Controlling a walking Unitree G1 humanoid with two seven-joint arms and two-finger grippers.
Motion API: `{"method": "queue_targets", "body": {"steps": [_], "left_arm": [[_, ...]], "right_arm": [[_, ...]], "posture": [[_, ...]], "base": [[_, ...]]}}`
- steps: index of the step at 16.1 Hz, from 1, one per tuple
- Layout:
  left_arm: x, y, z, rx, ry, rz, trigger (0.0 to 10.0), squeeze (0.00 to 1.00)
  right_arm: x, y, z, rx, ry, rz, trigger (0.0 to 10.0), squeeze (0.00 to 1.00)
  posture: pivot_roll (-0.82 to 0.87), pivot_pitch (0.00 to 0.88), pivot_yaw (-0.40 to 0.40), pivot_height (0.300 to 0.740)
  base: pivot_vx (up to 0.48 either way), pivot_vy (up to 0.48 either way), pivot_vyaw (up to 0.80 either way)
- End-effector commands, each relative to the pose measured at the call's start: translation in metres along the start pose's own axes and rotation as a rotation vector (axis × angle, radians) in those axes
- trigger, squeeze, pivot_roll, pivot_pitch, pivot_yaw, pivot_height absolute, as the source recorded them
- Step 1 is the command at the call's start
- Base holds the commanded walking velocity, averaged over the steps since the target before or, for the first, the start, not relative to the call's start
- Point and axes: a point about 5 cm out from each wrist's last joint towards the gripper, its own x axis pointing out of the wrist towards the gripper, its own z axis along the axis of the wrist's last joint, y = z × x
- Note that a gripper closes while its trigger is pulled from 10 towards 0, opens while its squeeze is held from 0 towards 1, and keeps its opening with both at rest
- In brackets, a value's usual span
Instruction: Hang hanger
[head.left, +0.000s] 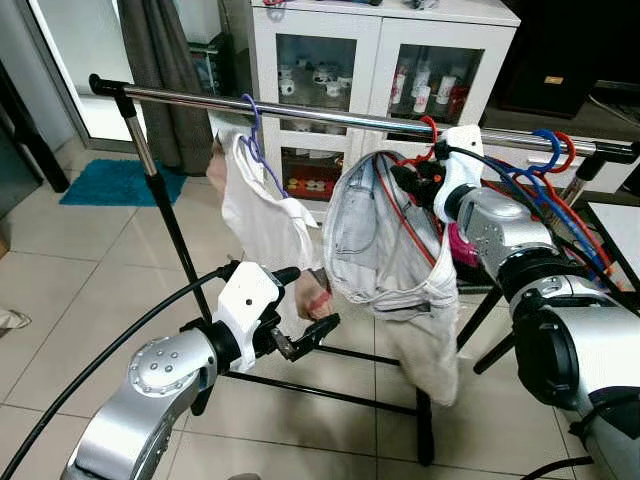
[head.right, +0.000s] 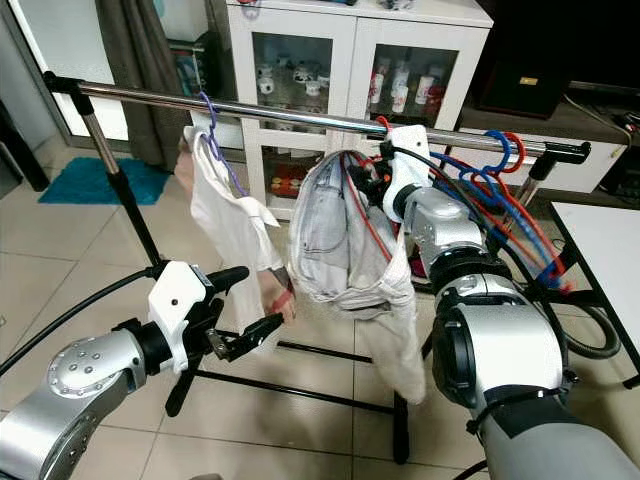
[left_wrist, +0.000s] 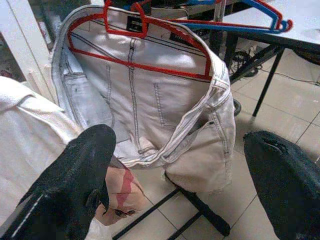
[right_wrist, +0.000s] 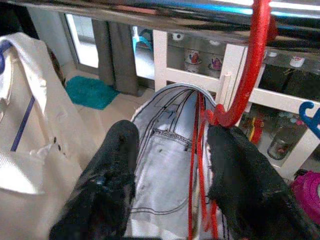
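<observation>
With the red hanger hooked on the rail at centre frame, my spread right end effector should withdraw slowly, without snagging the jeans, my left end effector spread below.

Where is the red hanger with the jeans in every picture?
Left eye view: red hanger hooked on the rail, right of centre.
Right eye view: hook on the rail, centre.
Left wrist view: across the jeans' waistband, top.
Right wrist view: hook over the rail.
Shared landmark: jeans.

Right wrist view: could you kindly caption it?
Open right gripper beside the red hanger hooked over the rail, jeans below.
</observation>
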Motion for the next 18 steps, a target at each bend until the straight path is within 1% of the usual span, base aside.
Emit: {"method": "queue_targets", "body": {"steps": [1,2,4,6,8,9,10,11,12,13,14,15,17,18], "left_arm": [[0.001,0.001,0.002,0.008,-0.003,0.001,10.0,0.13],[0.002,0.0,0.002,0.006,-0.002,0.0,10.0,0.13],[0.002,0.0,0.002,0.005,-0.003,-0.002,10.0,0.13],[0.002,-0.001,0.002,0.005,-0.005,-0.004,10.0,0.13],[0.002,-0.001,0.002,0.006,-0.002,-0.001,10.0,0.13],[0.002,0.0,0.002,0.008,-0.002,0.003,10.0,0.13],[0.002,0.0,0.002,0.009,-0.003,0.006,10.0,0.13],[0.002,0.0,0.002,0.008,-0.004,0.005,10.0,0.13],[0.003,0.0,0.002,0.006,-0.006,0.002,10.0,0.13],[0.003,0.0,0.002,0.006,-0.006,0.002,10.0,0.13],[0.004,-0.001,0.002,0.006,-0.007,-0.003,10.0,0.13],[0.004,-0.001,0.002,0.006,-0.007,-0.005,10.0,0.13],[0.004,-0.001,0.002,0.009,-0.006,-0.01,10.0,0.13],[0.004,-0.001,0.002,0.009,-0.006,-0.01,10.0,0.13]], "right_arm": [[-0.003,-0.007,-0.005,0.027,0.018,-0.041,10.0,1.0],[-0.005,-0.012,-0.006,0.019,0.001,-0.076,10.0,1.0],[-0.006,-0.014,-0.006,0.024,-0.007,-0.099,10.0,1.0],[-0.007,-0.016,-0.012,0.074,-0.011,-0.127,10.0,1.0],[-0.008,-0.018,-0.014,0.069,-0.021,-0.151,10.0,1.0],[-0.01,-0.02,-0.011,0.077,-0.062,-0.161,10.0,1.0],[-0.011,-0.023,-0.01,0.038,-0.067,-0.173,10.0,1.0],[-0.011,-0.02,-0.013,0.017,-0.056,-0.144,10.0,1.0],[-0.009,-0.015,-0.014,0.029,-0.066,-0.082,10.0,1.0],[-0.009,-0.014,-0.014,0.024,-0.069,-0.073,10.0,1.0],[-0.007,-0.01,-0.01,0.022,-0.087,-0.049,10.0,0.32],[-0.007,-0.009,-0.01,0.007,-0.072,-0.051,10.0,0.0],[-0.006,-0.009,-0.016,-0.025,-0.018,-0.082,10.0,0.0],[-0.006,-0.008,-0.017,-0.025,-0.013,-0.08,8.4,0.0]], "posture": [[0.2,0.022,-0.035,0.74],[0.2,0.022,-0.035,0.74],[0.2,0.022,-0.035,0.74],[0.2,0.022,-0.036,0.74],[0.2,0.023,-0.037,0.74],[0.2,0.023,-0.038,0.74],[0.2,0.022,-0.038,0.74],[0.2,0.021,-0.037,0.74],[0.19,0.02,-0.036,0.74],[0.19,0.02,-0.036,0.74],[0.19,0.017,-0.033,0.74],[0.19,0.017,-0.033,0.74],[0.2,0.011,-0.034,0.74],[0.2,0.011,-0.034,0.74]], "base": [[0.0,0.0,0.0],[0.0,0.0,0.0],[0.0,0.0,0.0],[0.0,0.0,0.0],[0.0,0.0,0.0],[0.0,0.0,0.0],[0.0,0.0,0.0],[0.0,0.0,0.0],[0.0,0.0,0.0],[0.0,0.0,0.0],[0.0,0.0,0.0],[0.0,0.0,0.0],[0.0,0.0,0.0],[0.0,0.0,0.0]]}}
